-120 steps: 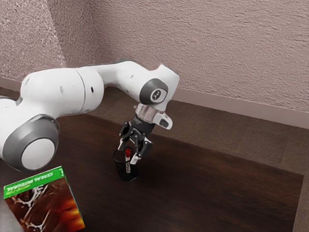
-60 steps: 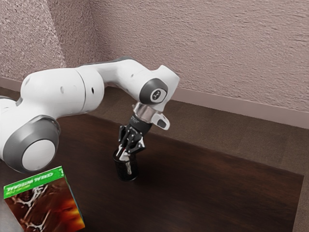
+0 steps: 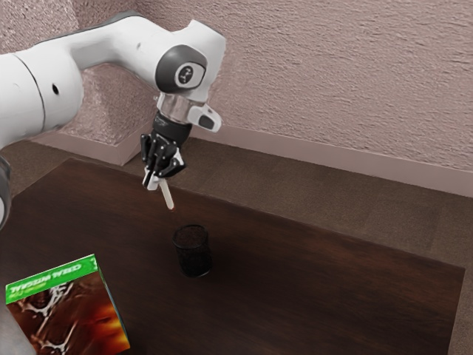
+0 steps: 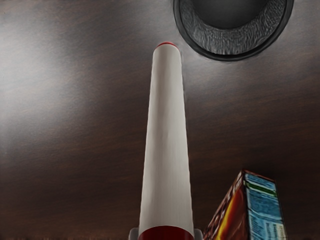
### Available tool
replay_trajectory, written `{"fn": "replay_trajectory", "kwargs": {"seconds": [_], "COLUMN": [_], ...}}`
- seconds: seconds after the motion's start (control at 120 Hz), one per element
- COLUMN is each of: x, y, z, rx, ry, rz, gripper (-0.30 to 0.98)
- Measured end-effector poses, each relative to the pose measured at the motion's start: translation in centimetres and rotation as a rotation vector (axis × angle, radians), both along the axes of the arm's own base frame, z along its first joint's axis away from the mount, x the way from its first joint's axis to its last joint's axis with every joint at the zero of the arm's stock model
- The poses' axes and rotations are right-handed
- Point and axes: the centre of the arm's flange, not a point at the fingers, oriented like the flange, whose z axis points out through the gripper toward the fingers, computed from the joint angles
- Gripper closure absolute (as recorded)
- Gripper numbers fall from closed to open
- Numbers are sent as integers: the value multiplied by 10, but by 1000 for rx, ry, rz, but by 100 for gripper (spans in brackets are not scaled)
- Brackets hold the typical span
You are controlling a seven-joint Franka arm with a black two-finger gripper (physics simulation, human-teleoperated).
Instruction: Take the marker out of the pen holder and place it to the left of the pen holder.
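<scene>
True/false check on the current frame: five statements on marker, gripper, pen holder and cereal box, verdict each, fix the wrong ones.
1. The gripper is shut on the marker. True.
2. The marker's lower end is inside the pen holder. False: the marker is out of the holder, held up in the air.
3. The pen holder stands upright on the table. True.
4. The marker has a blue barrel. False: it is whitish, with red at both ends.
5. The cereal box is nearer the exterior view's left edge than the pen holder is. True.

Rough pinkish wall (image 3: 332, 74) behind a dark wooden table (image 3: 332, 288).
</scene>
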Motion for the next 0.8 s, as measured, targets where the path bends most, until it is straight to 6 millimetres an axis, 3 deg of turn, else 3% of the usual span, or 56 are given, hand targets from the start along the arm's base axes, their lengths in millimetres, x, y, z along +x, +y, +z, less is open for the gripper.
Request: {"fn": "replay_trajectory", "kwargs": {"seconds": [0.058,0.142,0.258,0.342,0.55,0.8], "x": [-6,-13,-18,-22,-25,-30], "y": [8,30,69,86,120,141], "z": [18,25,18,8,-44,-116], "rx": [1,11,23,28,47,64], "ry": [-19,-18,10,40,174,363], "rz": [9,39,102,130,196,236], "gripper": [76,77,77,77,76,76]}}
